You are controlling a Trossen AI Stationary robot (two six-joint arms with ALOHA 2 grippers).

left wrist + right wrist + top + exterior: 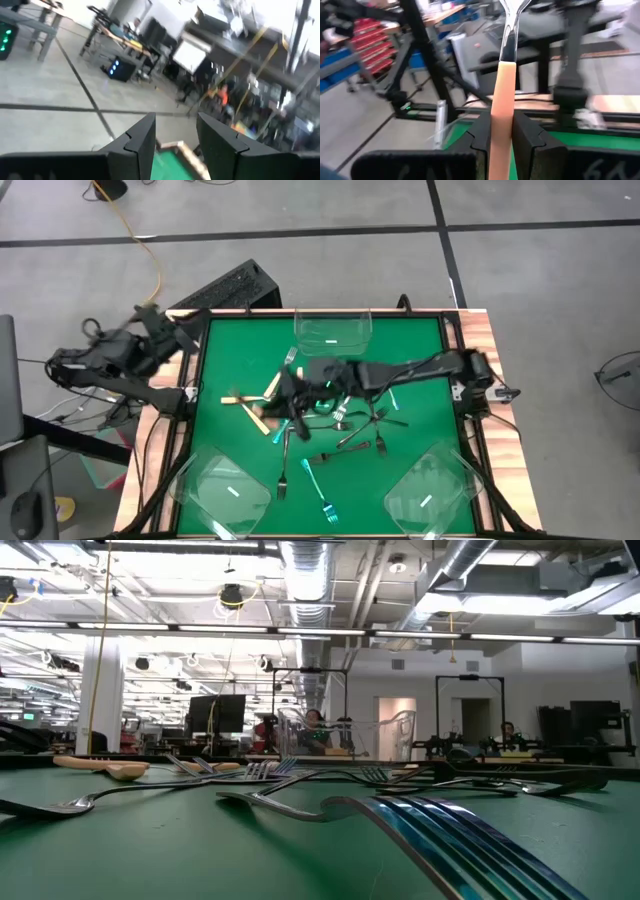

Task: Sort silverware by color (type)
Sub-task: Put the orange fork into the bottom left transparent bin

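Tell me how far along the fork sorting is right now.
Barely started: the three clear plastic tubs look empty. In hand: the right gripper is shut on a tan-handled metal fork above the green mat. Left: the mixed pile of tan, teal and dark grey forks lies mid-mat. The left gripper is moving, part open, by the table's back left corner.

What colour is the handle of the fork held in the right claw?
Tan, almost peach. The fork's handle shows best in the right wrist view, clamped in the right claw.
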